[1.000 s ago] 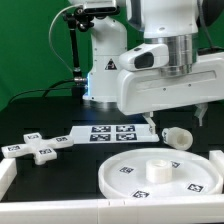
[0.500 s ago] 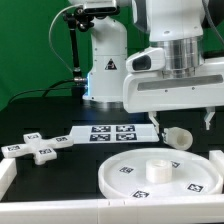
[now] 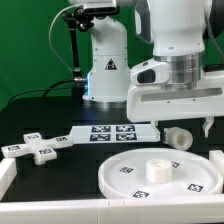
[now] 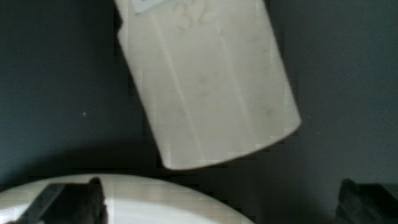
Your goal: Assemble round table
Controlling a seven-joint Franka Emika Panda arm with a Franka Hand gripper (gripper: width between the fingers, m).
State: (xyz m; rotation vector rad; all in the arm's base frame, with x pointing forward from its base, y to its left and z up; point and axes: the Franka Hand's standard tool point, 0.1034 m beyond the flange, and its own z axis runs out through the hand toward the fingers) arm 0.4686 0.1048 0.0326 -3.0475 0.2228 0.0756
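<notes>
White plastic with black-and-white square tags, laid out as three loose parts on the dark tabletop. Nearest the camera, a large rimmed round disc: flat, with a low raised hub at its middle and tags around it. Toward the exterior view's left, a cross-shaped piece: flat, tagged on its arms. Just behind the disc, toward the exterior view's right, a short thick leg: on its side, one round end turned to the camera. Lay apart from one another, none joined. Flanked the marker board, cross on one side, leg on the other. Just above the leg, the claw: spread wide, gripped nothing; touching the leg or not, impossible to tell.

Exterior view only: showed the cross, the marker board, the whole disc and the white arm overhead. Wrist view only: showed the leg close up as a smooth pale cylinder slanted over the tabletop, plus a curved edge of the disc between two dark fingertips set far apart.
</notes>
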